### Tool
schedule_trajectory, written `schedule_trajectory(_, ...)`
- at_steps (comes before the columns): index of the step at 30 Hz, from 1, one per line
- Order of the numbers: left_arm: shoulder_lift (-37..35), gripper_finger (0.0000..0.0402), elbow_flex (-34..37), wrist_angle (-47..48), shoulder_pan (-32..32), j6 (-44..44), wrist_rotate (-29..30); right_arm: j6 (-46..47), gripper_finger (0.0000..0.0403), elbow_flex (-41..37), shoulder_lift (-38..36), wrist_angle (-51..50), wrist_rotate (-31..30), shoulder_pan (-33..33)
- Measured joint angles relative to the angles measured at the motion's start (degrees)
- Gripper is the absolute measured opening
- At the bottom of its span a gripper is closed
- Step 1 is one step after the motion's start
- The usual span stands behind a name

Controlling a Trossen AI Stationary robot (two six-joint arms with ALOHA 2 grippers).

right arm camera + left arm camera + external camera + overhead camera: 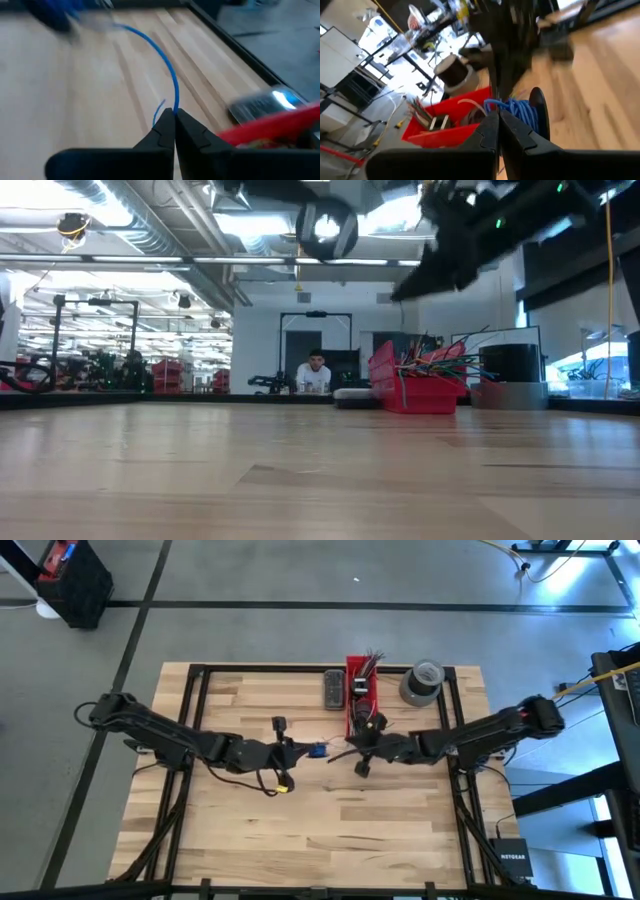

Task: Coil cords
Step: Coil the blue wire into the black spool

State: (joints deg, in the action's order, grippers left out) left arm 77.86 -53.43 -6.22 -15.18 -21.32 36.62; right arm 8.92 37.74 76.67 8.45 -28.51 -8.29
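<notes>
A thin blue cord runs between my two grippers above the middle of the table. Its wound-up part, a small blue coil (316,750), sits at my left gripper (303,750) and shows in the left wrist view (517,107) beside a black disc (540,112). My left gripper (498,117) is shut on the cord by the coil. My right gripper (350,748) is shut on the cord's other stretch (170,75). In the low view both arms (470,230) are up off the table. My left gripper pinches the blue cord (491,104) between its two fingertips, right beside the coil. The coil sits just beyond the fingertips, lifted clear of the table. My right gripper pinches a single strand of the blue cord (173,107) between its two fingertips. A short free end (159,112) sticks out beside the fingers. From the fingers the cord arcs slack over the table to the blue bundle (55,12).
A red bin (362,695) with short multicoloured wire ends stands at the far middle, close behind my right gripper. A grey tape roll (421,682) is to its right and a dark flat block (333,690) to its left. The near half of the table (320,830) is bare wood.
</notes>
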Motion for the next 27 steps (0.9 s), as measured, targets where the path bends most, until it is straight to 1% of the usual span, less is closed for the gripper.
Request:
schedule_trajectory(4,2.13,0.0001,0.00,1.20,2.01,-1.72,0.05,1.57,0.0007,0.02,-4.90,2.73,4.29,-0.44)
schedule_trajectory(7,4.52,0.0001,0.00,-0.81,3.90,-1.90,0.03,1.58,0.0004,0.02,-5.02,6.79,7.29,-1.23)
schedule_trajectory(11,7.52,0.0001,0.02,-5.63,6.03,-1.59,0.06,1.72,0.0004,0.02,-1.88,13.43,10.67,-1.60)
schedule_trajectory(16,10.01,0.0001,0.02,-12.80,7.07,-0.22,0.06,1.74,0.0003,0.00,4.75,23.57,13.95,-1.44)
schedule_trajectory(21,12.56,0.0001,0.09,-16.72,7.32,0.38,-0.06,-1.83,0.0004,1.38,11.10,33.56,13.42,-1.44)
schedule_trajectory(24,13.26,0.0001,0.07,-20.04,7.35,1.85,0.51,-4.92,0.0003,3.64,14.11,35.03,12.08,-1.40)
schedule_trajectory(27,13.24,0.0001,0.09,-21.76,7.37,4.76,0.65,-6.98,0.0003,5.19,15.99,32.92,9.16,-1.42)
